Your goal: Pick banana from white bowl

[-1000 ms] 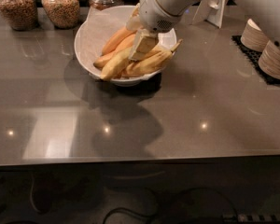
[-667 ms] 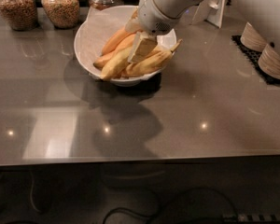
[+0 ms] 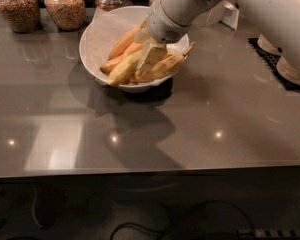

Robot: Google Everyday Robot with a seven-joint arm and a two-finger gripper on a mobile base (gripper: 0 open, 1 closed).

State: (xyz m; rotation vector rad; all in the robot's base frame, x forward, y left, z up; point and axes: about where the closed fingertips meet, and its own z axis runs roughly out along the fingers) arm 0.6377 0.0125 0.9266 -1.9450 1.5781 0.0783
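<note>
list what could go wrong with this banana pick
The gripper sits low in the wide white paper-lined bowl, among touching fruit: it may catch the slim orange bananas instead of the long bright yellow banana. Lifting could also drag the crinkled paper or shift the bowl.

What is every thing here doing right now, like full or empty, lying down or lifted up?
white bowl: upright, paper-lined, holding fruit.
banana: lying in the white bowl, not lifted.
orange bananas: lying in the white bowl too.
gripper: down inside the white bowl, on the pile.
glass jars: upright, filled with brown bits.
plates: stacked at the right edge.
</note>
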